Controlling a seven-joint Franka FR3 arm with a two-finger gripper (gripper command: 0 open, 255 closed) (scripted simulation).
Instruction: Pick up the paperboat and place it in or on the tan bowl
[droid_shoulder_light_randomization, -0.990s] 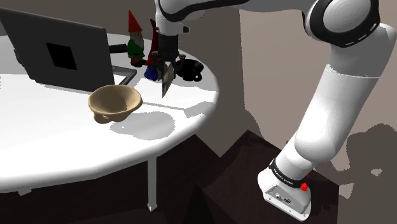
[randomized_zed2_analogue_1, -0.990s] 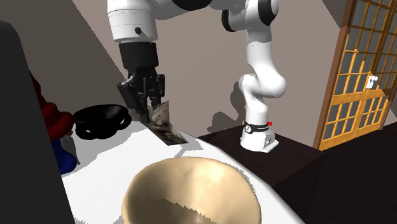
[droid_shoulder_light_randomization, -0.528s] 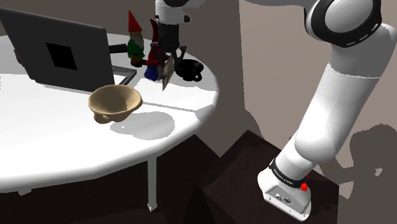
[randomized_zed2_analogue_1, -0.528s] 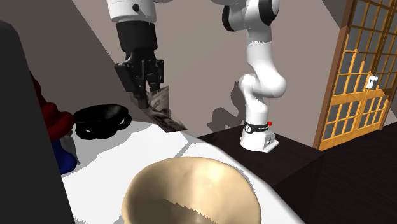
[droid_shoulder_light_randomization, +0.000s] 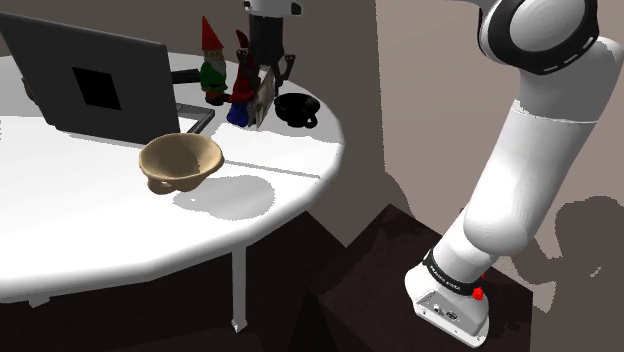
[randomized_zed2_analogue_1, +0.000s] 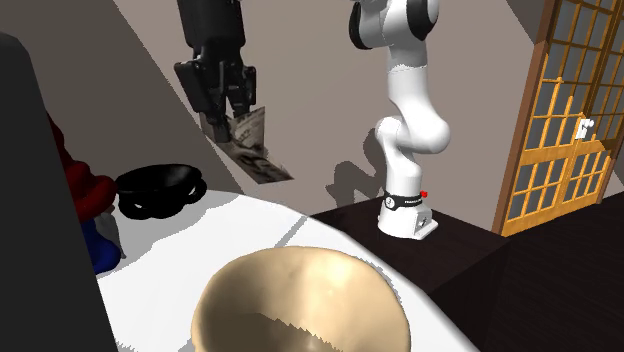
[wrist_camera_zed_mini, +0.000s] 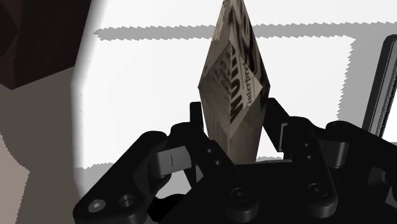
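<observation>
Hand above table, newsprint paperboat tight between its fingers.

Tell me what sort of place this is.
Probably a room in a home, perhaps a living room or study: a round white table holds a laptop and a gnome, and a lattice door stands at the second exterior view's right.

I'm at a round white table on a dark brown floor, plain taupe wall behind, wooden lattice door at the second exterior view's right.
</observation>
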